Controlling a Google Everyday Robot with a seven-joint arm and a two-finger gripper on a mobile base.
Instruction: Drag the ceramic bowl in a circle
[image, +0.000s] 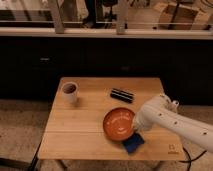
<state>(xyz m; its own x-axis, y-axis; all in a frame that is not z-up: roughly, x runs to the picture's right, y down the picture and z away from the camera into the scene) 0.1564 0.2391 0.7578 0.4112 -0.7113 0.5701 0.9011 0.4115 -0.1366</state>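
Note:
The ceramic bowl, wide, shallow and orange-red, sits on the wooden table, right of centre and near the front edge. My white arm comes in from the right. My gripper is at the bowl's right rim, hidden behind the wrist housing. The bowl's front right edge lies next to a blue sponge and partly overlaps it in view.
A small pale mug with a dark inside stands at the table's back left. A flat black object lies at the back, right of centre. A dark cabinet wall runs behind the table.

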